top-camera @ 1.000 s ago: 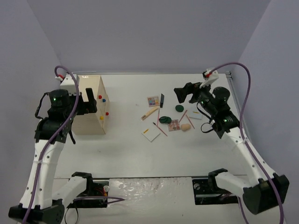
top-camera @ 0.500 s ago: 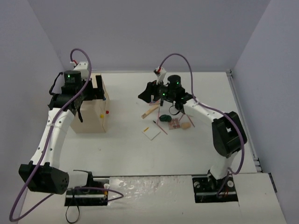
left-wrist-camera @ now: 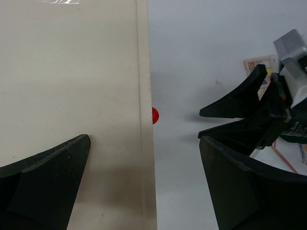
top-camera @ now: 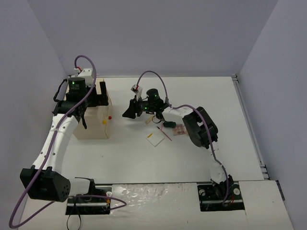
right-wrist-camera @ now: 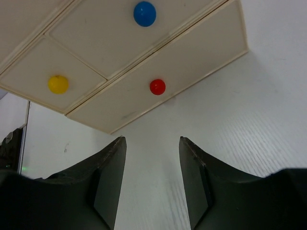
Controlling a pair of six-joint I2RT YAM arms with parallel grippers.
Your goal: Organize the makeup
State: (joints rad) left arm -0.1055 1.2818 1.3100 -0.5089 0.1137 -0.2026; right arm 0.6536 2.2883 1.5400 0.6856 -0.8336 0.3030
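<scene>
Nearest us on the table (top-camera: 120, 158), the makeup lies in a loose cluster, all of it untouched. First comes the white card (top-camera: 155, 138), flat on the surface. We reckon it is feather-light and bendy with no edge standing proud, so a corner is the place to take it. Just beside it is a thin pencil (top-camera: 164, 133), stiff and likely to roll. Pinch that one across the shaft, near the middle. Behind it sit the square palette (top-camera: 179, 129) and the green compact (top-camera: 169, 123), partly under the right arm. Both look hard and smooth, and the powders inside probably crack under a knock. We'd take the palette by opposite edges and the compact across its width, gently.

Further back, the right gripper (right-wrist-camera: 151, 140) is well clear of all that. Its fingers stand fairly narrow with nothing between them, and they point at the red knob (right-wrist-camera: 157, 86) on the wooden box (top-camera: 91, 125). The yellow knob (right-wrist-camera: 58, 84) and blue knob (right-wrist-camera: 145, 13) lie beyond it. The red knob is small, round and glossy, so we expect it to slip unless the pads close squarely around it. The box may slide when pulled.

Farthest of all, the left gripper (left-wrist-camera: 144, 139) hangs over the box's top edge, spread wide and carrying nothing. Whether it touches the wood, we cannot tell.
</scene>
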